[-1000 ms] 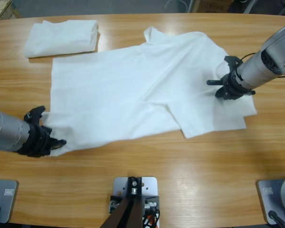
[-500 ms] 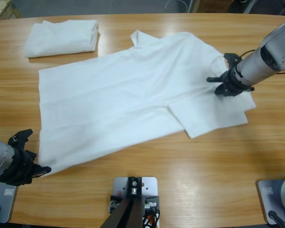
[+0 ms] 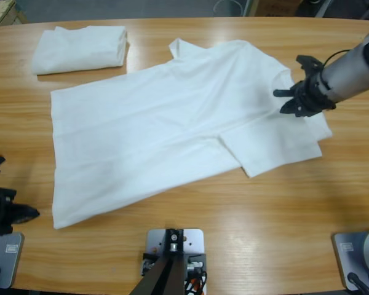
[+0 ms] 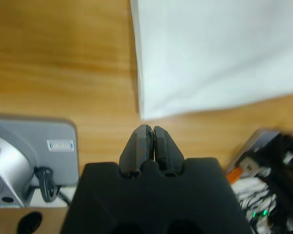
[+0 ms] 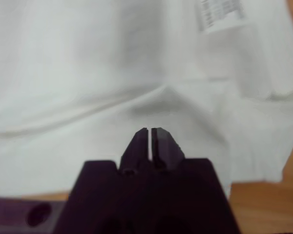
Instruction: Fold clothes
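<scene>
Two claws, both pressed together on nothing: we're at the spreading step, with the plain white cotton T-shirt [image 3: 172,123] flat on the wooden worktop [image 3: 234,233]. Left claw [image 4: 149,139] sits just off its hem corner, right claw [image 3: 293,101] hovers over the collar end. Next, we reckon, a fresh grip for the first fold.

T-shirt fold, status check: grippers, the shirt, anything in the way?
Left gripper shut, empty, off the spread T-shirt near its hem corner. Right gripper shut, empty, over the collar end. Folded shirt lies apart; nothing blocking.
</scene>
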Robot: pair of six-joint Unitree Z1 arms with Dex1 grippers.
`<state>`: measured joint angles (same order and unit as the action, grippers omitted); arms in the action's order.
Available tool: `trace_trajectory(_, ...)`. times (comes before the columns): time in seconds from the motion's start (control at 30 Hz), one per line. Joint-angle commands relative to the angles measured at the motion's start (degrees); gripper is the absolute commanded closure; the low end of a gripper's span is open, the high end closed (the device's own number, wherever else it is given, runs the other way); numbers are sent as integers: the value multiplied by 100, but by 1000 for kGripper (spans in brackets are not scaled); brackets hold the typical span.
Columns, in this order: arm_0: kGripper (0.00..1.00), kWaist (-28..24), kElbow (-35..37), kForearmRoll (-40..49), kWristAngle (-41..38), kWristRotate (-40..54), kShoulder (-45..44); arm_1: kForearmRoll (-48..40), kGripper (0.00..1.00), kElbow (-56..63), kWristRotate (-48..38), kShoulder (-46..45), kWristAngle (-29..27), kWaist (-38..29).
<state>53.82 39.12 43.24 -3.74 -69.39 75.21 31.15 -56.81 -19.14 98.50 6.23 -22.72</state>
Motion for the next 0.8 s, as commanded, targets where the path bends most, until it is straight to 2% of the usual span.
trace_trajectory(0.03,583,-431,252,-726,135,-370,284,1032,86,-296,-243,-794,-570,206)
trace_trajectory(0.07,582,-357,240,-986,59,-379,345,1015,286,-224,-281,-825,-593,206)
trace_trajectory(0.1,584,-273,235,-1183,31,-370,428,993,429,-132,-283,-787,-579,206)
trace_trajectory(0.13,577,-230,228,-1334,33,-361,570,930,710,-32,-283,-746,-561,206)
trace_trajectory(0.17,474,-197,229,-1425,52,-354,755,793,963,75,-283,-736,-556,206)
trace_trajectory(0.2,317,-153,235,-1469,91,-343,939,642,1000,172,-260,-713,-526,220)
trace_trajectory(0.23,249,-93,236,-1476,165,-342,1099,584,1000,221,-211,-651,-480,252)
trace_trajectory(0.43,243,584,431,-1548,715,-709,1940,568,1000,179,459,-275,-299,259)
trace_trajectory(0.63,249,946,562,-1555,752,-1247,2593,413,1000,47,715,504,-350,215)
trace_trajectory(0.67,277,988,556,-1550,754,-1300,2648,359,1000,12,742,586,-350,215)
trace_trajectory(0.7,398,1023,539,-1546,789,-1323,2673,310,1000,-16,754,627,-350,215)
trace_trajectory(0.8,872,1060,509,-1546,928,-1314,2694,252,1000,-50,754,751,-329,215)
